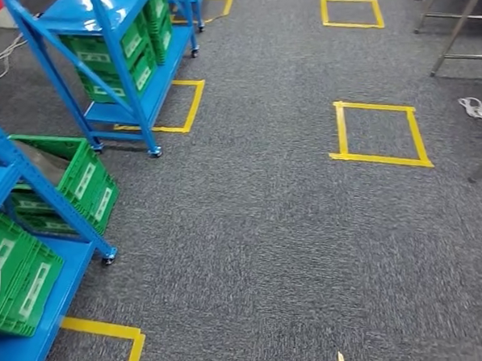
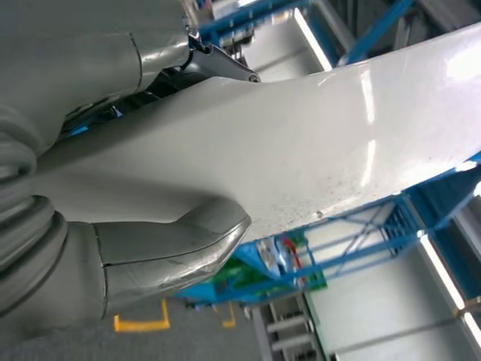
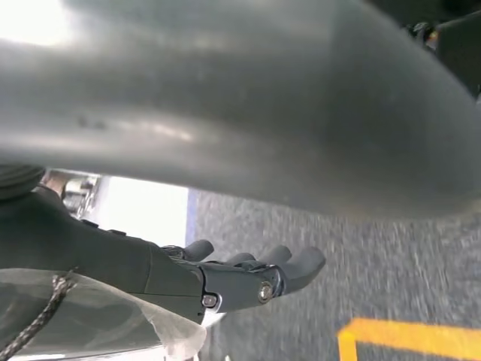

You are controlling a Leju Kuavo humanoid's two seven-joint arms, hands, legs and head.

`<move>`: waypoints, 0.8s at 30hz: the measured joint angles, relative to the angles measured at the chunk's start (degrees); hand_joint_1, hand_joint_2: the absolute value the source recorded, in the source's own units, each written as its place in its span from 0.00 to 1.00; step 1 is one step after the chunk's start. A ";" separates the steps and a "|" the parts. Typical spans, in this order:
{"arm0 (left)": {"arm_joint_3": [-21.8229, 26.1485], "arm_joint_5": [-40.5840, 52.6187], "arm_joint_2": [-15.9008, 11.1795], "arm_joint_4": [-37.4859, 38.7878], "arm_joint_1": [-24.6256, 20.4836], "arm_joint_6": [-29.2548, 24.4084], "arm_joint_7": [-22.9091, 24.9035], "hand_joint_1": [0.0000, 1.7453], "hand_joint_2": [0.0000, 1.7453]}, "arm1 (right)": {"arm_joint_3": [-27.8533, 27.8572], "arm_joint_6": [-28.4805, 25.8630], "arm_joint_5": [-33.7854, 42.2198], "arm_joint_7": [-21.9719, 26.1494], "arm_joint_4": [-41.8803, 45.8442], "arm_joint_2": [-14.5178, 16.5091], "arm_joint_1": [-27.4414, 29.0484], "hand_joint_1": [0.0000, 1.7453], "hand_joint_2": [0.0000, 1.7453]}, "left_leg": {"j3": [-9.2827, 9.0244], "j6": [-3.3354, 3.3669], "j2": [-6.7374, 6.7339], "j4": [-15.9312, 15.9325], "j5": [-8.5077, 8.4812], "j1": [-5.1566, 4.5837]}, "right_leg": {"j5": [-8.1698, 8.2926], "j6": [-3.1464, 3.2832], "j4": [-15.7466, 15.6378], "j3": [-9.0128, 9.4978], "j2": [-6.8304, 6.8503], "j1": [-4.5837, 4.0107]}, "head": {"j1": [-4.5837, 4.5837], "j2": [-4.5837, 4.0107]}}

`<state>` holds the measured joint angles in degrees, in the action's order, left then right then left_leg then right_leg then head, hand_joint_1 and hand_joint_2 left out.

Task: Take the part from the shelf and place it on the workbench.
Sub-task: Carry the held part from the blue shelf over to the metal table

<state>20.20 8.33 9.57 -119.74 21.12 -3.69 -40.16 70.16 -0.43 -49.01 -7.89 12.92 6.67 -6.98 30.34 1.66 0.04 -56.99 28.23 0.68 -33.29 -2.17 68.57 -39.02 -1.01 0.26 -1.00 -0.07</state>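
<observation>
From the head camera I count two blue shelf racks [image 1: 120, 69] on the grey carpet [image 1: 277, 227], both loaded with green crates [image 1: 82, 181], and five yellow tape squares [image 1: 379, 133] on the floor. My left hand [image 2: 170, 248] grips the white part [image 2: 318, 150], thumb pressed under its glossy surface. My right hand [image 3: 249, 274] has its fingers stretched out; the grey surface just above it looks like the same part, though I cannot tell whether that hand holds it.

carpet [image 1: 277, 227] — grey, rough pile | shelf frames [image 1: 48, 53] — blue painted metal | crates [image 1: 24, 277] — green plastic | part [image 2: 318, 143] — white, glossy, smooth
</observation>
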 joint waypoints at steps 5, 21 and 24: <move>-0.06 0.74 0.11 -0.02 0.13 0.09 0.01 1.00 1.00 | 0.03 0.72 -0.20 0.00 0.01 0.05 0.03 0.00 0.00 | -0.18 -0.21 -3.35 -0.06 0.20 -0.14 | 2.38 -0.37 -1.88 2.03 1.91 0.39 | -0.02 0.00; -1.84 1.29 -1.04 -0.02 -0.24 -2.31 0.01 1.00 1.00 | 0.03 0.15 -0.39 0.01 0.02 0.11 -0.18 0.00 0.00 | 3.02 -1.98 1.30 -8.79 2.92 -0.04 | 5.22 2.59 -11.38 7.69 -2.89 -0.21 | 0.59 0.00; -2.10 1.29 -1.33 -0.07 -0.21 -2.65 0.01 1.00 1.00 | 0.04 0.17 -0.33 0.08 0.02 0.23 -0.29 0.00 0.00 | 0.30 -1.56 4.16 -1.55 0.51 0.00 | 5.43 1.87 -11.08 6.95 -4.66 -0.08 | 0.55 0.00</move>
<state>18.10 9.62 8.24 -119.81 20.91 -6.34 -40.15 70.20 -0.26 -49.34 -7.80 12.94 6.90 -7.28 30.64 0.11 4.20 -58.54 28.73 0.68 -27.86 -0.30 57.49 -32.07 -5.67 0.18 -0.45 -0.07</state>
